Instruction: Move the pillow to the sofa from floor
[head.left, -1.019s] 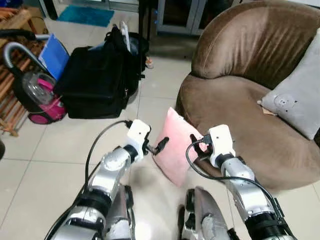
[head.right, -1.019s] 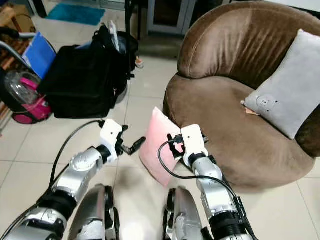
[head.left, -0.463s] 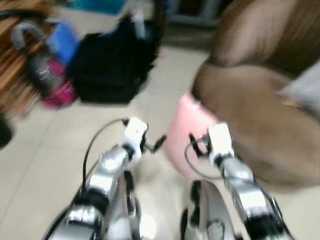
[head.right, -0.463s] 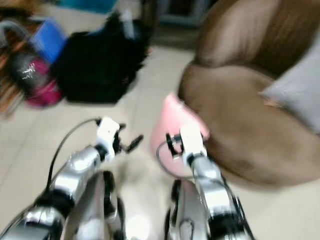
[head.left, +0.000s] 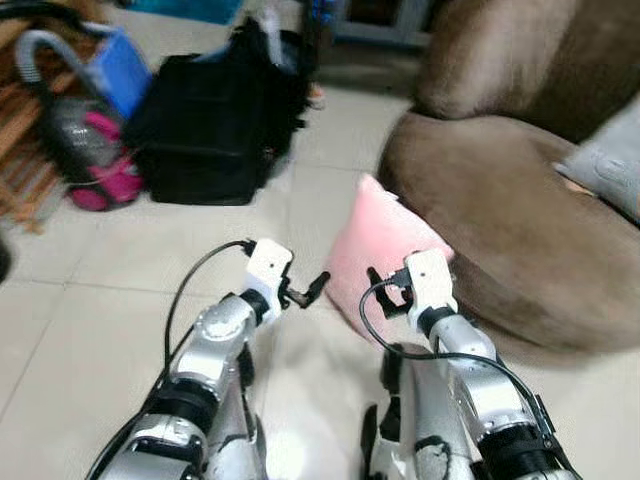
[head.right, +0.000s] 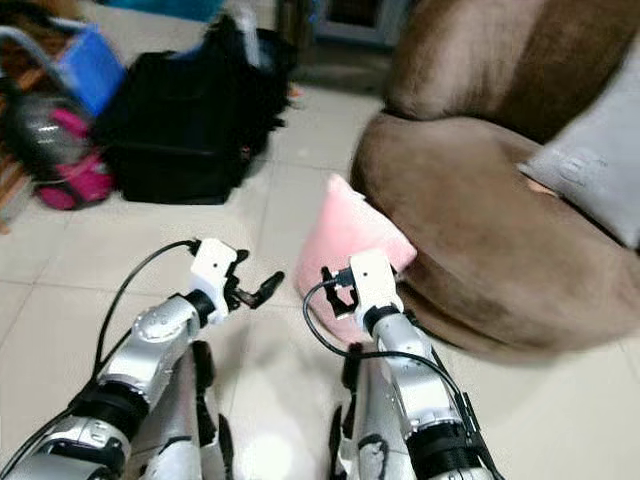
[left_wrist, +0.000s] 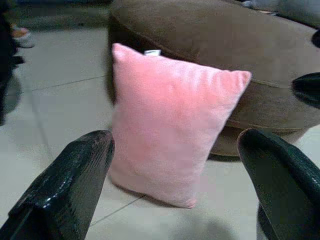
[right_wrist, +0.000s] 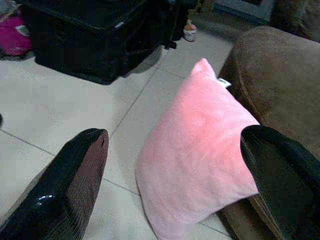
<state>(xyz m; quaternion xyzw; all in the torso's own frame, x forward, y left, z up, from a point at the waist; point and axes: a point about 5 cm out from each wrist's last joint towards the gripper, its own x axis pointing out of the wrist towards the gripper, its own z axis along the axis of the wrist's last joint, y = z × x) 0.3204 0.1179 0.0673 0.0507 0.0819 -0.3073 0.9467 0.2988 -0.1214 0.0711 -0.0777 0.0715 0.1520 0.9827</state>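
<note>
Both grippers, left gripper (left_wrist: 175, 185) and right gripper (right_wrist: 175, 180), gape empty before pink pillow (left_wrist: 170, 125), its white tag (left_wrist: 152, 52) unreadable

Silver jointed arms, white wrist boxes, looping black cables, glossy black pincer fingers (left_wrist: 65, 192)

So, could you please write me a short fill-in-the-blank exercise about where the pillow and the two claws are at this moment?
1. The pink pillow stands on the floor, leaning against the brown ____.
2. The left claw is ____, its fingers apart before the pillow.
3. The pillow on the sofa seat is ____ in colour.
4. The bag on the tiles is ____.

Missing words: sofa; open; grey; black
</note>
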